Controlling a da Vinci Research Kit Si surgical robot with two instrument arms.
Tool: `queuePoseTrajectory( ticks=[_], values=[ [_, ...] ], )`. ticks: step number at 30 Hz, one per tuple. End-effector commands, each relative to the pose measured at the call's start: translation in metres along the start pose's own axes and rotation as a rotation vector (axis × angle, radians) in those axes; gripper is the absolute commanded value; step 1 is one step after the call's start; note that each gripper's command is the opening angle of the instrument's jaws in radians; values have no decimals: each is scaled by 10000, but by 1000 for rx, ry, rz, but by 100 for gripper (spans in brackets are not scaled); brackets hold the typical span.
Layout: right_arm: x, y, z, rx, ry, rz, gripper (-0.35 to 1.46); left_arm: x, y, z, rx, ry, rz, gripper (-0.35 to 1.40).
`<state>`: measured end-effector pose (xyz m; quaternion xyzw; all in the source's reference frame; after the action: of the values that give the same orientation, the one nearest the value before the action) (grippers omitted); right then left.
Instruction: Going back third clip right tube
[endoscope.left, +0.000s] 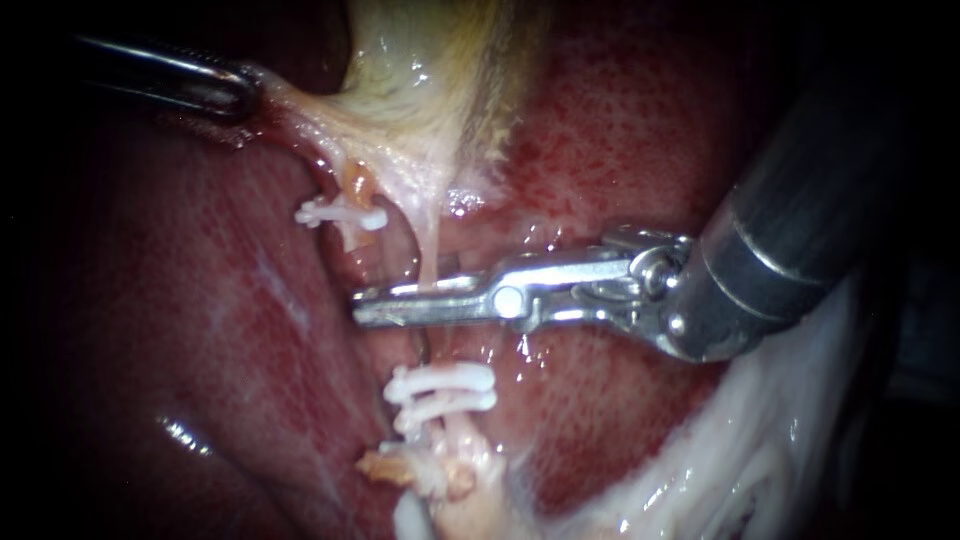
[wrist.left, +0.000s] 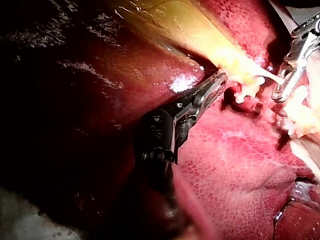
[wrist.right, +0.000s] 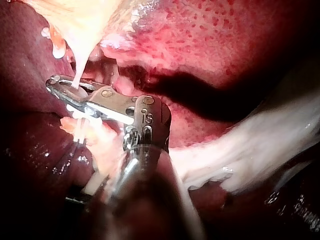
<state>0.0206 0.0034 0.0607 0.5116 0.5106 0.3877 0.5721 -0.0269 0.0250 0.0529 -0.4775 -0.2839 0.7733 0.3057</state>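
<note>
My right instrument (endoscope.left: 364, 308) has its jaws narrowly spread. The right tube (endoscope.left: 430, 262) runs through that gap, close to two white clips (endoscope.left: 445, 388). To back off cleanly, I judge the jaws should open clear of the tube, then retreat straight along the shaft without snagging a clip. Farther off, my left instrument (endoscope.left: 235, 92) pinches the gallbladder (endoscope.left: 430, 90), drawing it taut. The liver (endoscope.left: 200, 320) beneath glistens wet; no room shows.
</note>
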Motion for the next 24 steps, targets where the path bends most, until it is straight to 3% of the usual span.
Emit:
queuePoseTrajectory(
  ticks=[1, 4, 6, 9, 11, 14, 17, 24],
  values=[
    [0, 0, -1, 0, 0, -6, -35, 0, 0, 0, 0, 0, 0, -35],
    [0, 1, -1, 2, -2, -54, -27, 0, 0, 0, 0, 0, 0, -35],
    [0, 4, 0, 4, -6, -125, 13, 0, 0, 0, 0, 0, 0, -35],
    [2, 11, 4, -12, 3, -162, 41, 0, 0, 1, 0, 0, 0, -35],
    [3, 18, 7, -55, -7, -216, 45, 0, 0, 1, 0, 0, 0, -35],
    [3, 26, 6, -162, -59, -306, 49, -1, 0, 1, 1, 0, 1, -35],
    [3, 30, -2, -211, -91, -380, 49, -1, 0, 2, 1, 0, 1, -35],
    [-1, 17, -31, -277, -156, -572, 50, -3, 0, 3, 2, 0, 2, -35]
  ],
)
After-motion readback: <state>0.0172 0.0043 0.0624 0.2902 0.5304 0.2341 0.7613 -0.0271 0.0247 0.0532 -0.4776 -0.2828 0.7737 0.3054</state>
